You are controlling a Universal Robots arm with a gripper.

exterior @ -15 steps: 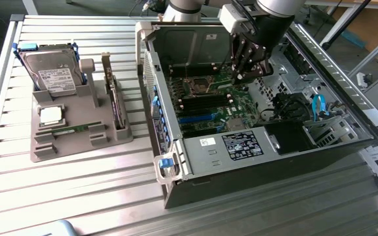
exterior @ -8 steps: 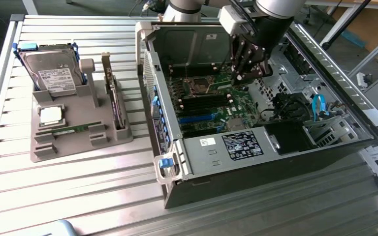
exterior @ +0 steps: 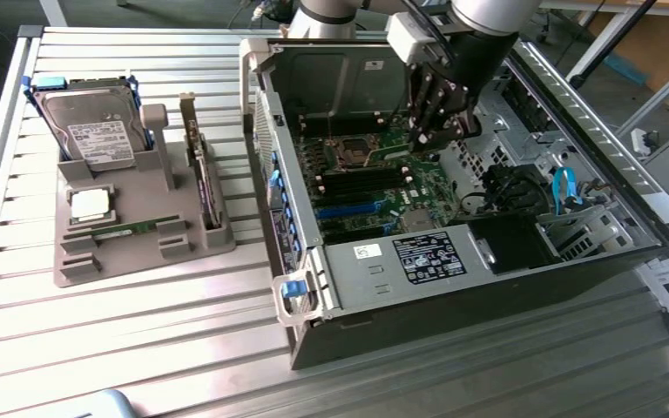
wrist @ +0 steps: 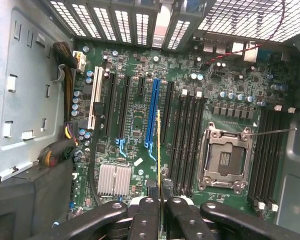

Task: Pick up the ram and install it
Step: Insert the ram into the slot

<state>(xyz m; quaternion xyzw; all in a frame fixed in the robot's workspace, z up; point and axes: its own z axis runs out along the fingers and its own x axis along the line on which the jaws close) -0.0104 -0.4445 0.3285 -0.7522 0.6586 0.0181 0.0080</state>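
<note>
In the wrist view the ram [wrist: 159,150] shows edge-on as a thin yellow-green strip, and my gripper [wrist: 160,201] is shut on it with the black fingers [wrist: 146,212] pressed to both sides. The stick hangs over the green motherboard [wrist: 135,120], between the blue slot [wrist: 151,115] and the row of black memory slots [wrist: 187,140], apart from the board. In the exterior view my gripper [exterior: 437,132] hangs inside the open computer case [exterior: 311,261], above the motherboard [exterior: 369,187] near the processor socket [exterior: 358,152].
The empty processor socket [wrist: 225,157] lies between two banks of black memory slots [wrist: 267,150]. On the exterior view's left a grey holder [exterior: 137,252] carries a hard drive [exterior: 97,126], a silver processor chip [exterior: 91,203], an upright dark card [exterior: 201,174] and a flat green stick [exterior: 125,228].
</note>
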